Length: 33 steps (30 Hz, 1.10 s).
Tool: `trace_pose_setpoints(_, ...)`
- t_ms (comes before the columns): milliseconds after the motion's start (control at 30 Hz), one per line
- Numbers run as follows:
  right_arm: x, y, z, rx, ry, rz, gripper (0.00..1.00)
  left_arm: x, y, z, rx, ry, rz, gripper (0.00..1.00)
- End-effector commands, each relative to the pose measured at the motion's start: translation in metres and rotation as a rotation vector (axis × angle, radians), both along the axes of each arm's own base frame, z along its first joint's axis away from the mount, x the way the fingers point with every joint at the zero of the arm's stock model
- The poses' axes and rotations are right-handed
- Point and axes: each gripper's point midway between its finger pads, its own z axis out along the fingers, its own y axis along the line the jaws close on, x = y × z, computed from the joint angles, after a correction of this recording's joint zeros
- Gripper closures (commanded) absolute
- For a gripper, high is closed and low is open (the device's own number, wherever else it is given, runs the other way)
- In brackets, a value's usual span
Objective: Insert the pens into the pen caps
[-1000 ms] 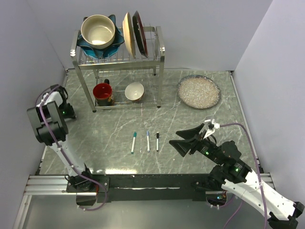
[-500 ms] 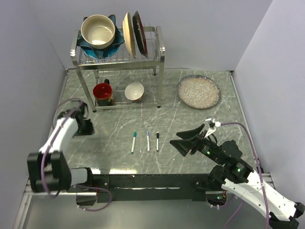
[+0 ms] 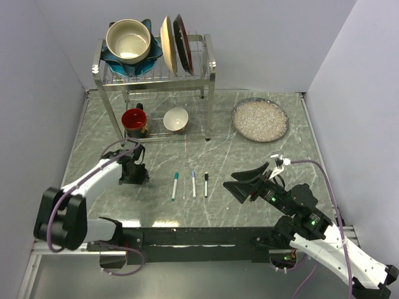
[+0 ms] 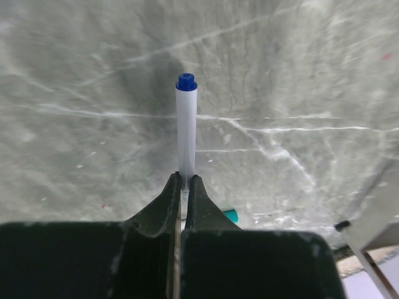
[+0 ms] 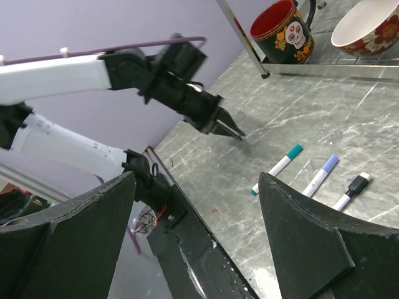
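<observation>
Pens [image 3: 194,184]: three in a row, flat on the worktop [image 3: 268,168] in front of the rack [image 3: 211,65], below its right half. Teal pen [image 3: 175,185] sits toward the rack's left, blue pen [image 3: 194,184] in the middle, black pen [image 3: 206,185] rightmost; close together, not touching. Each has its coloured end toward the rack. No loose caps show in the top view. The coloured ends look like seated caps, the black one thick in the right wrist view, but they are too small to be sure. Judgement: either all three are capped and the task is about done, or nothing has begun. Left fingers [image 4: 201,202] are pressed together in front of the rack's left end, apart from the teal pen. Their own view shows a blue-ended barrel right at the tips and a teal bit [image 4: 230,215] beside them; cannot tell contact. Right fingers [image 5: 305,237] are spread wide and empty, front-right of the rack, past the black pen.
</observation>
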Motion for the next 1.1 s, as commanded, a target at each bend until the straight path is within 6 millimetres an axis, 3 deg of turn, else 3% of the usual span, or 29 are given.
trace_pose_setpoints(0,0.0,-0.004,0.022,0.042,-0.036,-0.017,0.13,0.016,-0.022,-0.007,-0.054,-0.018,-0.007,0.99)
trace_pose_setpoints(167,-0.002,-0.005,0.022,0.049,-0.036,-0.012,0.13,0.015,-0.029,-0.015,-0.028,0.003,-0.037,0.99)
trace_pose_setpoints(267,-0.003,-0.007,0.023,0.05,-0.043,-0.017,0.13,0.012,-0.031,-0.019,-0.034,0.015,-0.056,0.94)
trace_pose_setpoints(500,-0.004,-0.013,0.025,0.057,-0.053,-0.031,0.13,0.012,-0.031,-0.01,0.005,-0.009,-0.108,0.64)
trace_pose_setpoints(633,-0.005,-0.015,0.026,0.061,-0.056,-0.038,0.13,0.011,-0.029,0.003,0.019,-0.068,-0.132,0.55)
trace_pose_setpoints(733,-0.006,-0.016,0.028,0.066,-0.06,-0.036,0.13,0.014,-0.026,0.028,0.076,-0.168,-0.167,0.46)
trace_pose_setpoints(767,-0.006,-0.015,0.028,0.066,-0.062,-0.033,0.13,0.018,-0.032,0.048,0.08,-0.239,-0.192,0.45)
trace_pose_setpoints(833,-0.006,-0.015,0.028,0.067,-0.061,-0.035,0.13,0.024,-0.023,0.069,0.17,-0.325,-0.219,0.35)
trace_pose_setpoints(867,-0.006,-0.015,0.029,0.068,-0.062,-0.032,0.13,0.03,-0.026,0.092,0.202,-0.415,-0.287,0.32)
trace_pose_setpoints(933,-0.006,-0.015,0.029,0.071,-0.065,-0.031,0.13,0.046,-0.025,0.12,0.285,-0.562,-0.378,0.26)
trace_pose_setpoints(967,-0.006,-0.014,0.027,0.066,-0.065,-0.03,0.13,0.057,-0.028,0.143,0.359,-0.691,-0.495,0.24)
trace_pose_setpoints(1033,-0.005,-0.014,0.026,0.066,-0.065,-0.03,0.13,0.068,-0.041,0.171,0.433,-0.858,-0.659,0.19)
trace_pose_setpoints(1067,-0.005,-0.014,0.025,0.062,-0.064,-0.031,0.13,0.075,-0.045,0.196,0.522,-0.97,-0.749,0.14)
